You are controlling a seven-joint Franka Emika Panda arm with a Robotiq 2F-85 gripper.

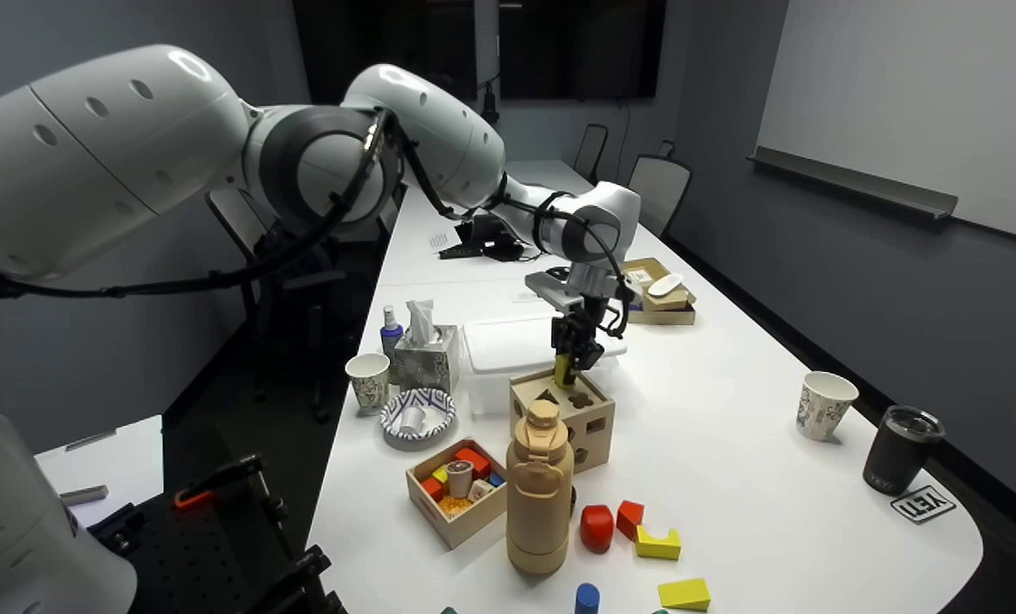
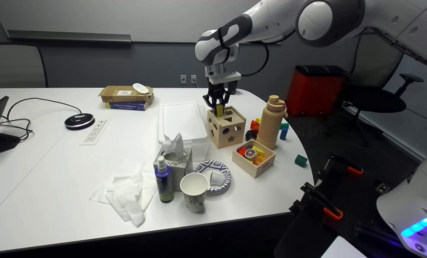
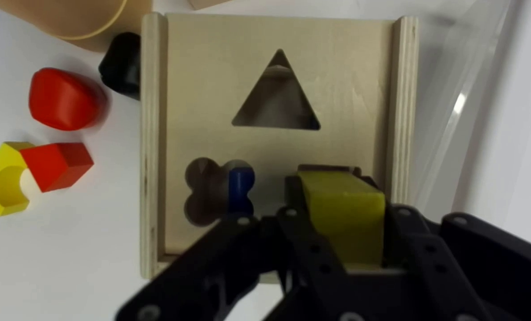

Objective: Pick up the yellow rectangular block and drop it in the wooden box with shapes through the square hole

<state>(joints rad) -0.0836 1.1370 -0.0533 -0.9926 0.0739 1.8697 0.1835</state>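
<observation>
The yellow rectangular block (image 1: 563,371) is upright between my gripper's fingers; it also shows in an exterior view (image 2: 219,110) and the wrist view (image 3: 343,218). My gripper (image 1: 576,345) points down over the wooden box with shapes and is shut on the block. The wooden box (image 2: 227,136) has a triangle hole (image 3: 276,102) and a four-lobed hole (image 3: 207,191) in its top (image 3: 203,89). The block is at the square hole (image 3: 327,168), of which only a dark far edge shows. I cannot tell whether the block's lower end is inside the hole.
A tan bottle (image 1: 539,495) stands close to the box. A low wooden tray of coloured blocks (image 2: 254,172) is beside it. A lidded plastic bin (image 2: 181,122) stands against another side. Red blocks (image 3: 64,100) and a yellow arch (image 3: 6,183) lie on the table.
</observation>
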